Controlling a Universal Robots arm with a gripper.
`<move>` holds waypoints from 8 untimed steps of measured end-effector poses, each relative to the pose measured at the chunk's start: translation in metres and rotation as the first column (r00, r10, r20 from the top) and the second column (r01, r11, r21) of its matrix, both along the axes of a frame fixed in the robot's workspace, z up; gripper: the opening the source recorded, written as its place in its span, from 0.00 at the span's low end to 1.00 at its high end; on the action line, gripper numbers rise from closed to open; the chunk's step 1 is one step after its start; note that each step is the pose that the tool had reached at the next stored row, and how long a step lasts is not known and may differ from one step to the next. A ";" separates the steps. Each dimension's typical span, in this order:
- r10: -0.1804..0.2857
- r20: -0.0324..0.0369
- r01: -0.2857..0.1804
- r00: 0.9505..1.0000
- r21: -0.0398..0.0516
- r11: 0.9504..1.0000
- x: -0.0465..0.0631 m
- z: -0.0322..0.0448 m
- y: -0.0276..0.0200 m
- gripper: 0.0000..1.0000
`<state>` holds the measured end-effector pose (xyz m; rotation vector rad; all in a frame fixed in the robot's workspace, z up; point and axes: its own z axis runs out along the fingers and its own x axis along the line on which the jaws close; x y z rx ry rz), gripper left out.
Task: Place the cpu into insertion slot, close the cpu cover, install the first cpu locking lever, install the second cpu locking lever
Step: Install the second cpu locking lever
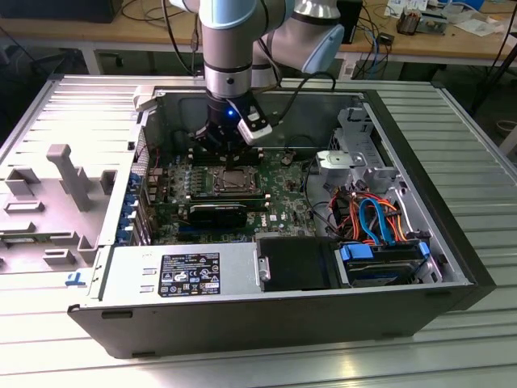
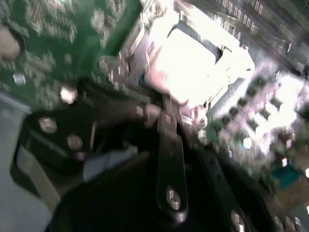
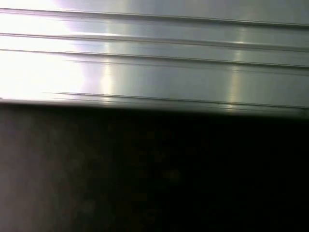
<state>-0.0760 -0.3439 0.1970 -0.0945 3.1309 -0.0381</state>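
Jaws: clenched shut, can't tell if fully or if on anything; the gripper point(image 1: 229, 144) hangs low inside the open PC case point(image 1: 452, 242), just behind the insertion slot point(image 1: 234, 179) as the exterior view has it, and whether it touches anything isn't visible. Slot sits mid motherboard point(image 1: 283, 174), w/ the silvery cpu point(image 1: 235, 179) lying flat in it and the cpu cover point(image 1: 235, 191) framing it, seemingly down around the chip, though not sure it's fully shut. In the second wrist view the cpu point(image 2: 186, 65) is a washed-out bright square w/ the cover's frame point(image 2: 231, 53) around it, and a dark gripper finger point(image 2: 170, 145) reaches to its edge, touching or just beside it, can't say which. Relative to the slot in the exterior view: black heatsink block point(image 1: 218, 213) just in front, silver power supply point(image 1: 182, 275) further front, blue and orange cables point(image 1: 376, 214) toward that view's right, drive cage point(image 1: 355, 137) right and in front. Case lies on a ribbed aluminium table point(image 1: 468, 121); a grey removed panel point(image 1: 56, 194) lies well to that view's left. First wrist view: ribbed metal surface point(image 3: 154, 63) over a dark area.
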 end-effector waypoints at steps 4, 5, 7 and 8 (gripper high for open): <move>0.000 -0.001 0.000 1.000 -0.001 1.000 0.000 0.0000 -0.0002 0.11; 0.000 -0.001 0.000 1.000 -0.001 1.000 0.000 0.0000 -0.0002 0.11; 0.000 -0.001 0.000 1.000 -0.001 1.000 0.000 0.0000 -0.0002 0.11; 0.000 -0.001 0.000 1.000 -0.001 1.000 0.000 0.0000 -0.0002 0.11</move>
